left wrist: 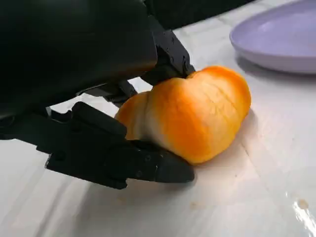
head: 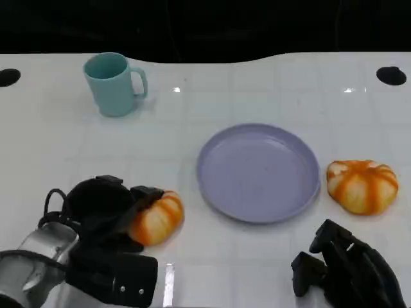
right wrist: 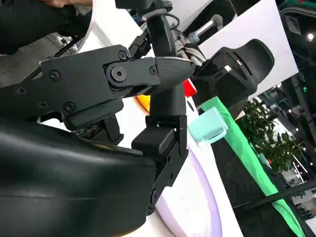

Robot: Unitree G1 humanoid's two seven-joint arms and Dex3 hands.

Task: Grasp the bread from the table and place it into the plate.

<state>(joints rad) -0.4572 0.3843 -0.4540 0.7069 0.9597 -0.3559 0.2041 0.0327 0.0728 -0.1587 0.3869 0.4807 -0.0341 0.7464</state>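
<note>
1. Between the black fingers of the left hand sits the golden-orange, ridged bread roll. In the left wrist view one finger lies low against the roll's near side and another presses its top, so the hand is closing around the roll, which seems to be resting on the white counter.
2. Beyond the fingertips, on the side the roll faces, lies the round lilac plate. Its rim is near the roll but not touching it, and the plate carries nothing.
3. Lengthwise, the roll points from the fingers toward the plate, and I judge the coming move to be the fingers closing on it.
4. Across the plate from the left fingers, a second orange-striped round bun sits just beside the far rim, ahead of the right hand.
5. Right-hand fingers are curled inward with nothing in them, resting low near the counter's front edge.
6. Well apart from both hands, a pale teal mug stands upright at the back and plays no part.
7. Left hand is clearly the nearer one for this roll.
</note>
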